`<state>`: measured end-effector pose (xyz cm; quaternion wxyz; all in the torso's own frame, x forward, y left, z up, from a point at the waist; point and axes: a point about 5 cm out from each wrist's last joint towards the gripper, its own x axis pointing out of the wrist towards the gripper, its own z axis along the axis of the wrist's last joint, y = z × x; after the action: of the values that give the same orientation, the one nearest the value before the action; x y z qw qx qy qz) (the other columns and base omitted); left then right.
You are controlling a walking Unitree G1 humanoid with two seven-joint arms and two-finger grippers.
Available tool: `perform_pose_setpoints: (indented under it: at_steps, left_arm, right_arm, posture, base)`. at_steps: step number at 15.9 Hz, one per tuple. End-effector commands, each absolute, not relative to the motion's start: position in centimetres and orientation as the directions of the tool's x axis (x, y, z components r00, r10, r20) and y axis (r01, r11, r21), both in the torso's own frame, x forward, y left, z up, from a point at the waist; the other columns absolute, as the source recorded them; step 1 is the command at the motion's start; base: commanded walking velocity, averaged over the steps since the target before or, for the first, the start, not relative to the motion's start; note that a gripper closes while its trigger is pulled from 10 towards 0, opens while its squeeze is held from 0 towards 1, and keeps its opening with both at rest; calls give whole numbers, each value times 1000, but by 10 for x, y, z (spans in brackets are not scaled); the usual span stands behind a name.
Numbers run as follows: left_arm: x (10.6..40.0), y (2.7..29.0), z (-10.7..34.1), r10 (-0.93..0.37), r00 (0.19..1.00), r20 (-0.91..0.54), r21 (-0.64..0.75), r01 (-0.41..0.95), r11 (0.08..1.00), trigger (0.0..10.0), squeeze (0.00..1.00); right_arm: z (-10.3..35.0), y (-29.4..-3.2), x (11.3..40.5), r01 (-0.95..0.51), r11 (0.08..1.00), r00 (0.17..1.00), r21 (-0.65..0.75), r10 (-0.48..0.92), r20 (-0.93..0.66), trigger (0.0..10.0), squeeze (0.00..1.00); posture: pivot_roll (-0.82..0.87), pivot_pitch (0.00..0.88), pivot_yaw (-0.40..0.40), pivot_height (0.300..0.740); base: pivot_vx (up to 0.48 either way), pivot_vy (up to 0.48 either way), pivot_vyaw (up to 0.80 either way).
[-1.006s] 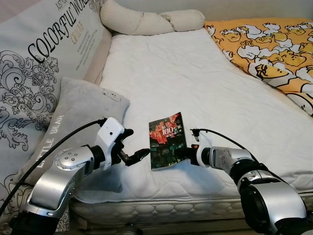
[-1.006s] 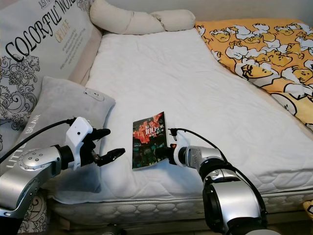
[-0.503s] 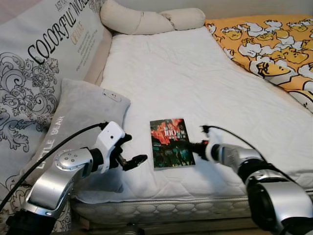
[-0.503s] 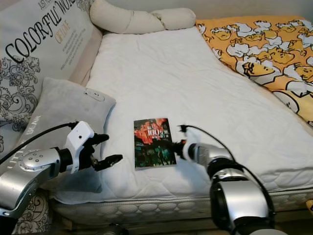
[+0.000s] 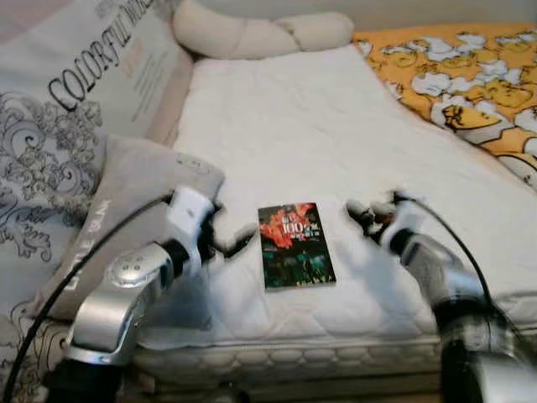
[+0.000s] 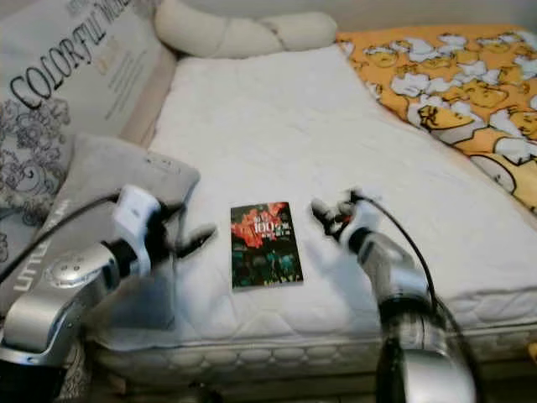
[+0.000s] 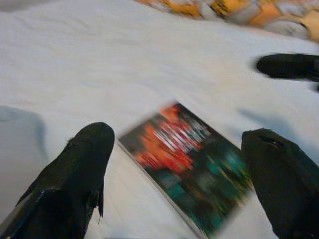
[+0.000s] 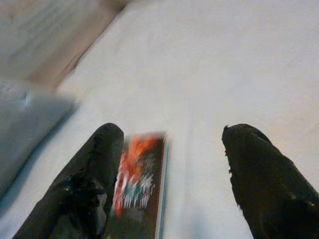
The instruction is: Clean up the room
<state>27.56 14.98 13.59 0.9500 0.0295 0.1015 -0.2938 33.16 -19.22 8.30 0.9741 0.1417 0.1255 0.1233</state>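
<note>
A small book [image 5: 295,243] with a red and dark green cover lies flat on the white mattress [image 5: 319,134] near its front edge. My left gripper [image 5: 228,242] is open just left of the book, not touching it; in the left wrist view the book [image 7: 189,164] lies between and beyond the open fingers [image 7: 75,174]. My right gripper [image 5: 362,215] is open to the right of the book, lifted clear of it. The right wrist view has the book [image 8: 137,184] beside one finger [image 8: 84,184].
A grey pillow [image 5: 109,210] lies at the mattress's left edge under my left arm. A large printed cushion [image 5: 67,109] stands behind it. A cream bolster [image 5: 252,34] lies at the head, and a yellow patterned quilt [image 5: 470,75] covers the right side.
My right gripper has let go of the book and drawn back to the right and upward. The book now lies flat. My left gripper has moved closer to its left edge.
</note>
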Motion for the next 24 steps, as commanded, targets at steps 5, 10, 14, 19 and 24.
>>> perform_pose_setpoints:
  at_steps: [5,10,14,19,24]
  left_arm:
    - [275,144,135,-420,892,-168,83,438,895,10000,475]
    - [271,160,130,-275,950,-151,92,290,953,10000,475]
    - [273,168,129,-250,956,-152,105,267,958,10000,475]
    - [274,166,128,-265,950,-163,115,285,952,10000,475]
    - [274,165,125,-264,950,-167,111,284,952,10000,471]
  right_arm:
    - [102,-166,308,-128,967,987,221,146,-66,10000,0]
    - [101,-157,285,-134,969,983,209,156,-93,10000,0]
    - [99,-164,278,-91,978,986,189,115,-120,10000,0]
    - [94,-159,273,-77,985,984,152,99,-146,10000,0]
    - [94,-164,272,-54,991,984,126,74,-162,10000,0]
  posture:
    - [-1,0,30,740]
    - [16,0,4,740]
    - [8,0,5,740]
    - [-1,0,21,740]
    - [-7,0,24,740]
  base:
    - [0,-207,0]
    - [0,-408,0]
    - [0,-409,0]
    - [0,-409,0]
    - [0,-408,0]
